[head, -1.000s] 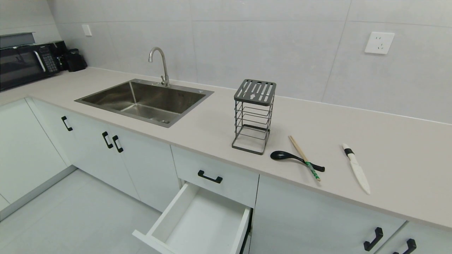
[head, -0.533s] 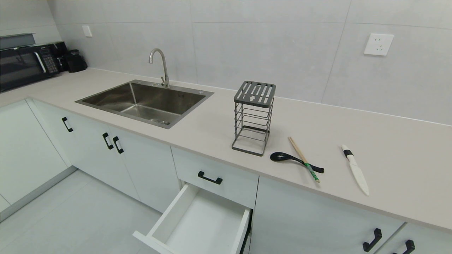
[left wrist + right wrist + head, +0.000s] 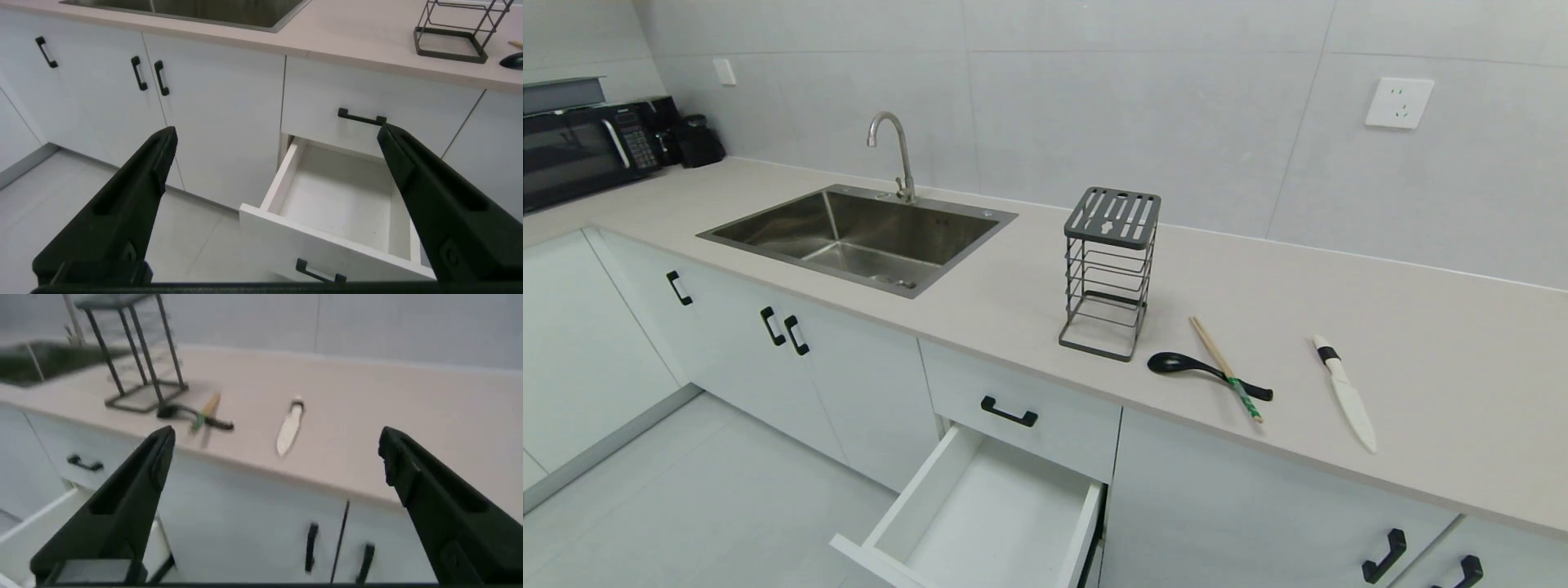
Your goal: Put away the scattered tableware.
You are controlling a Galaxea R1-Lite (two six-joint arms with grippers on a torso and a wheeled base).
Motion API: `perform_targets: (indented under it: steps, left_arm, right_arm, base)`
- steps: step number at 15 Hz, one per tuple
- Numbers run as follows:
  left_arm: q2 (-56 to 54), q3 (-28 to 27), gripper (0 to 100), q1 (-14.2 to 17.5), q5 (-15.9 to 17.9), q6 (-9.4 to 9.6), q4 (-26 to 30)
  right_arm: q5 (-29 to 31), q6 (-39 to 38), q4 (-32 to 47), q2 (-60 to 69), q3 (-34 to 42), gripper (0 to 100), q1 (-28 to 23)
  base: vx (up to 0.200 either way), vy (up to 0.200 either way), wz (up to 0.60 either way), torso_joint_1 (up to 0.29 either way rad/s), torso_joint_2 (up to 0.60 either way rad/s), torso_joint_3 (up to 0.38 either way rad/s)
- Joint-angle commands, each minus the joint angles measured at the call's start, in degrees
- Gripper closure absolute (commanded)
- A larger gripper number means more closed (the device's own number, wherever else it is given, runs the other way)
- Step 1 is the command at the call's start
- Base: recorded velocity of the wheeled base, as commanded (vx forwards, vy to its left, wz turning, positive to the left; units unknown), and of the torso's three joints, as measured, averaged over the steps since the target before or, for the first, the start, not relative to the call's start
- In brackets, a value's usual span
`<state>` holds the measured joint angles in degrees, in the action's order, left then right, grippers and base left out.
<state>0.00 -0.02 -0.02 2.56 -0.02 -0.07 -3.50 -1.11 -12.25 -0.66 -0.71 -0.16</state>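
Head view first, swept left to right: a black microwave oven (image 3: 580, 151) is parked at the far end of the pale beige countertop (image 3: 980, 294), then a stainless steel sink (image 3: 964, 214) with a curved chrome faucet (image 3: 890, 147) is set into it. Below the counter edge a white drawer (image 3: 907, 498) is pulled out, and nothing can be seen inside it. Up on the counter, a dark grey wire rack with a slotted top (image 3: 1109, 273) is stood upright, and its slots look unfilled. Just beside its base a black plastic spoon (image 3: 1176, 363) is laid flat, with a pair of wooden chopsticks with a green band (image 3: 1217, 355) crossed over its handle. Further right, apart from those, a white knife with a black band (image 3: 1343, 392) is laid flat on the counter. So honestly the job looks like it's barely been started: all three bits of tableware are left on the counter, nothing is slotted into the rack or dropped in the drawer. In the left wrist view the left gripper (image 3: 275, 135) is spread wide with nothing held, hung in front of the open drawer. Same deal in the right wrist view, where the right gripper (image 3: 276, 434) is splayed and unloaded, pointed at the counter with the knife and spoon well ahead of it.
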Motion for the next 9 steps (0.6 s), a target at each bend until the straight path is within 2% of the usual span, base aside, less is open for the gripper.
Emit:
perform_targets:
  steps: [1, 2, 3, 4, 7, 9]
  left_arm:
    - [0.0, 0.0, 0, 0.0, 0.0, 0.02, 0.0]
    - [0.1, 0.0, 0, 0.0, 0.0, 0.02, 0.0]
    - [0.1, 0.0, 0, 0.0, 0.0, 0.02, 0.0]
    - [0.0, 0.0, 0, 0.0, 0.0, 0.02, 0.0]
    - [0.0, 0.0, 0, 0.0, 0.0, -0.06, 0.0]
    - [0.1, 0.0, 0, -0.1, 0.0, -0.06, 0.0]
  right_arm:
    - [-9.2, 0.4, 1.7, -0.6, -3.9, 0, 0.0]
    - [-12.5, 0.4, 4.2, -1.7, -5.4, 0, 0.0]
    - [-20.8, 0.4, 9.7, -6.2, -10.4, 0, 0.0]
    - [-25.3, 0.4, 11.5, -10.8, -13.4, 0, 0.0]
    - [-32.1, 0.4, 11.5, -22.5, -16.5, 0, 0.3]
    - [-33.2, 0.4, 10.5, -28.4, -17.0, 0, 3.0]
  base:
    - [0.000, 0.000, 0.00, 0.000, 0.00, 0.000]
    - [0.000, 0.000, 0.00, 0.000, 0.00, 0.000]
    - [0.000, 0.000, 0.00, 0.000, 0.00, 0.000]
    - [0.000, 0.000, 0.00, 0.000, 0.00, 0.000]
    - [0.000, 0.000, 0.00, 0.000, 0.00, 0.000]
    - [0.000, 0.000, 0.00, 0.000, 0.00, 0.000]
